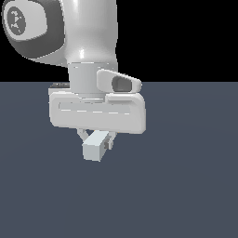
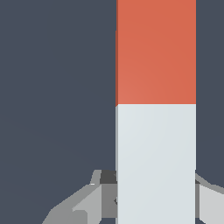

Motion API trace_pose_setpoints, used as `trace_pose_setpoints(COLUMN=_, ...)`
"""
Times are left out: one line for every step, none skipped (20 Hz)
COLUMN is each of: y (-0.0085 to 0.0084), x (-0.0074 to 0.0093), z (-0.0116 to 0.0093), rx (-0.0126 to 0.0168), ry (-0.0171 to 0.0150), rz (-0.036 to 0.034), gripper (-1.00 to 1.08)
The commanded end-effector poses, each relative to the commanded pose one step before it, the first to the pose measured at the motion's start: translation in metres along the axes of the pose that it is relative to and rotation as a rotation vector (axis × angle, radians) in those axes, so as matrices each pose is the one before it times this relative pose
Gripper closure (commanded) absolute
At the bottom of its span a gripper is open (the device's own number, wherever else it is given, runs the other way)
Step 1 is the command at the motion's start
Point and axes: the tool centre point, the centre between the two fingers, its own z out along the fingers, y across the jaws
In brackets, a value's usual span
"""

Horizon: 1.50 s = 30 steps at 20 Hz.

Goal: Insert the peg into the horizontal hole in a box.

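While the arm point(image 1: 88, 32) fills the upper half of the exterior view, nothing else shows around it but the flat slate-grey floor point(image 1: 186, 186) and a black backdrop above; no box or hole appears in either view, so nothing can be seen standing in the bar's path; the gripper point(image 1: 96, 139) hangs below the white wrist housing with its two fingers point(image 1: 110, 139) closed in against the peg point(image 1: 94, 148), holding it clear of the floor; from outside only the pale end of the peg shows, poking out toward the camera and slightly down to the exterior view's left; the wrist view gives its long axis, running straight away from the fingers point(image 2: 87, 205), the grey-white part point(image 2: 155, 162) nearest the grip and the red-orange part point(image 2: 155, 52) beyond, reaching out of frame
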Motion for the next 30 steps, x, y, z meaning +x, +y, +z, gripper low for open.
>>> trace_pose_setpoints(y=-0.00344, x=0.02281, z=-0.00645, rx=-0.00184, ry=-0.00041, rz=-0.01439, gripper=1.08)
trace_pose_setpoints(y=-0.00111, x=0.00741, z=-0.00175, rx=0.0, ry=-0.00001, rz=-0.00512, gripper=1.08)
trace_pose_setpoints(y=-0.00096, x=0.00651, z=-0.00154, rx=0.0, ry=-0.00001, rz=-0.00448, gripper=1.08)
trace_pose_setpoints(y=-0.00081, x=0.0056, z=-0.00133, rx=0.0, ry=-0.00001, rz=-0.00384, gripper=1.08)
trace_pose_setpoints(y=-0.00066, x=0.00471, z=-0.00111, rx=0.0, ry=0.0, rz=-0.00324, gripper=1.08)
trace_pose_setpoints(y=-0.00049, x=0.00379, z=-0.0009, rx=0.00001, ry=0.00001, rz=-0.00258, gripper=1.08)
trace_pose_setpoints(y=-0.00032, x=0.00288, z=-0.00068, rx=0.00001, ry=0.00003, rz=-0.00195, gripper=1.08)
trace_pose_setpoints(y=-0.00015, x=0.002, z=-0.00046, rx=0.00002, ry=0.00005, rz=-0.00138, gripper=1.08)
trace_pose_setpoints(y=0.00003, x=0.00105, z=-0.00024, rx=0.00002, ry=0.00008, rz=-0.00069, gripper=1.08)
trace_pose_setpoints(y=0.0002, x=0.0001, z=-0.00002, rx=0.0, ry=0.0, rz=0.0, gripper=1.08)
trace_pose_setpoints(y=0.00038, x=-0.00084, z=0.00021, rx=0.00006, ry=0.00022, rz=0.00065, gripper=1.08)
trace_pose_setpoints(y=0.00049, x=-0.00156, z=0.00039, rx=0.00003, ry=0.00011, rz=0.00109, gripper=1.08)
trace_pose_setpoints(y=0.00033, x=-0.0012, z=0.00029, rx=0.00002, ry=0.00007, rz=0.00084, gripper=1.08)
trace_pose_setpoints(y=0.00009, x=-0.00026, z=0.0001, rx=0.0, ry=0.0, rz=0.0, gripper=1.08)
trace_pose_setpoints(y=0.0, x=0.0, z=0.0, rx=0.0, ry=0.0, rz=0.0, gripper=1.08)
trace_pose_setpoints(y=0.0, x=0.0, z=0.0, rx=0.0, ry=0.0, rz=0.0, gripper=1.08)
trace_pose_setpoints(y=0.0, x=0.0, z=0.0, rx=0.0, ry=0.0, rz=0.0, gripper=1.08)
trace_pose_setpoints(y=-0.00072, x=-0.00037, z=0.00097, rx=0.00216, ry=-0.00053, rz=0.00055, gripper=1.08)
trace_pose_setpoints(y=0.00079, x=0.00018, z=-0.00102, rx=-0.00166, ry=0.00068, rz=-0.00173, gripper=1.08)
trace_pose_setpoints(y=0.0008, x=0.00016, z=-0.00097, rx=-0.00158, ry=0.00065, rz=-0.00168, gripper=1.08)
trace_pose_setpoints(y=0.0, x=0.0, z=0.0, rx=0.0, ry=0.0, rz=0.0, gripper=1.08)
trace_pose_setpoints(y=0.0, x=0.0, z=0.0, rx=0.0, ry=0.0, rz=0.0, gripper=1.08)
trace_pose_setpoints(y=0.0, x=0.0, z=0.0, rx=0.0, ry=0.0, rz=0.0, gripper=1.08)
trace_pose_setpoints(y=-0.00079, x=-0.00019, z=0.00107, rx=0.00219, ry=-0.00054, rz=0.00041, gripper=1.08)
trace_pose_setpoints(y=-0.00003, x=0.00038, z=0.0, rx=0.0, ry=0.0, rz=0.0, gripper=1.08)
trace_pose_setpoints(y=-0.00008, x=0.00114, z=0.0, rx=0.0, ry=0.0, rz=0.0, gripper=1.08)
trace_pose_setpoints(y=-0.00012, x=0.00192, z=0.0, rx=0.0, ry=0.0, rz=0.0, gripper=1.08)
trace_pose_setpoints(y=-0.00015, x=0.00269, z=0.00001, rx=0.0, ry=0.0, rz=0.0, gripper=1.08)
trace_pose_setpoints(y=-0.00015, x=0.00347, z=0.00001, rx=0.0, ry=0.0, rz=0.0, gripper=1.08)
trace_pose_setpoints(y=-0.00015, x=0.00426, z=0.00001, rx=0.0, ry=0.0, rz=0.0, gripper=1.08)
